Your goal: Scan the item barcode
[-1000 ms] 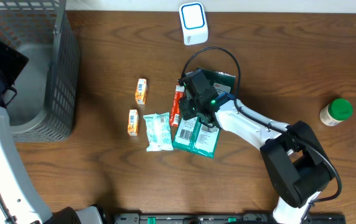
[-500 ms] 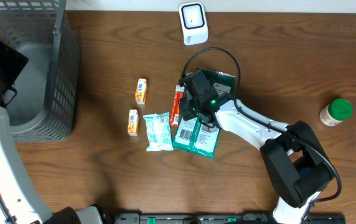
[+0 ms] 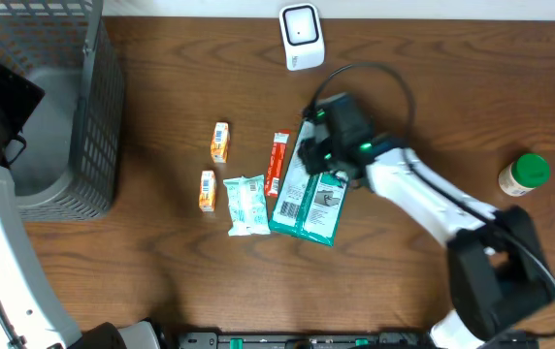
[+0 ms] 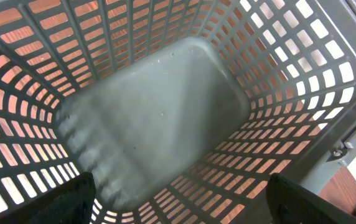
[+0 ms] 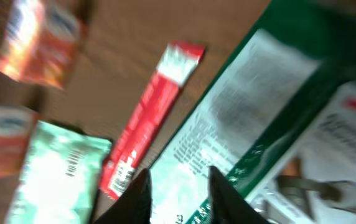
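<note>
My right gripper [image 3: 318, 155] [image 5: 178, 180] is over a green-and-white packet [image 3: 303, 174] [image 5: 246, 87] with a printed white label. The packet lies flat on the table. Motion blurs the right wrist view. The white scanner [image 3: 301, 37] stands at the back of the table, beyond the gripper. My left gripper [image 4: 178, 202] hangs open over the inside of the grey mesh basket [image 3: 93, 116] [image 4: 290, 81], with nothing between its fingers.
A red stick pack [image 3: 278, 163] [image 5: 147, 124], a teal pouch [image 3: 246, 204] [image 5: 47, 174] and two small orange boxes [image 3: 220, 142] [image 3: 208, 190] lie left of the packet. A green-lidded jar [image 3: 524, 174] stands far right.
My right gripper has swung right and toward the back of the table, leaving the green packet where it lay, and its jaws have narrowed a little. The left arm has not moved.
</note>
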{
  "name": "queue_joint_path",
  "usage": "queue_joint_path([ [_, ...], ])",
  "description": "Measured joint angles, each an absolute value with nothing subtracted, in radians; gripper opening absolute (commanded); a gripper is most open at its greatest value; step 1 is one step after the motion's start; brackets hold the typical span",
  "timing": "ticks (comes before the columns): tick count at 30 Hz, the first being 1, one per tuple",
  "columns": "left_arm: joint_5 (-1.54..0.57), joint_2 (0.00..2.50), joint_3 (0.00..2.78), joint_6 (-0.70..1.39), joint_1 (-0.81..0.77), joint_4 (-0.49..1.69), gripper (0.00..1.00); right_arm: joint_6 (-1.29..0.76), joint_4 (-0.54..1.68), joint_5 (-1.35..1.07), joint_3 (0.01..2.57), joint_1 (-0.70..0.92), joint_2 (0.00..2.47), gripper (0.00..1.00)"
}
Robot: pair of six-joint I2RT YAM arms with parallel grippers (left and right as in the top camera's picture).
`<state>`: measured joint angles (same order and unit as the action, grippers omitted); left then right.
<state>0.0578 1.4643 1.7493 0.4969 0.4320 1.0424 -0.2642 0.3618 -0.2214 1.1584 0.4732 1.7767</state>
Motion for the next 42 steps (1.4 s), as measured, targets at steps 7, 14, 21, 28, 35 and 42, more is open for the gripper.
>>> queue_joint_path([
  [7,0.058,1.464,1.749,0.497,0.432,1.042,0.88,-0.259,0.34,-0.322,1.158,0.431,1.797,0.06],
  [14,0.019,1.464,1.749,0.497,0.432,1.105,0.88,-0.259,0.329,-0.376,1.157,0.463,1.893,0.06],
  [21,-0.221,1.464,1.739,0.496,0.394,1.152,0.88,-0.259,0.422,-0.347,1.156,0.467,1.896,0.04],
  [28,-0.241,1.464,1.67,0.48,0.15,1.141,0.89,-0.258,0.449,-0.245,1.141,0.468,1.896,0.05],
  [35,-0.253,1.483,1.647,0.474,-0.108,1.09,0.99,-0.258,0.501,-0.197,1.137,0.468,1.896,0.04],
  [42,-0.17,1.485,1.646,0.47,-0.126,1.01,0.64,-0.258,0.501,-0.189,1.137,0.468,1.896,0.04],
])
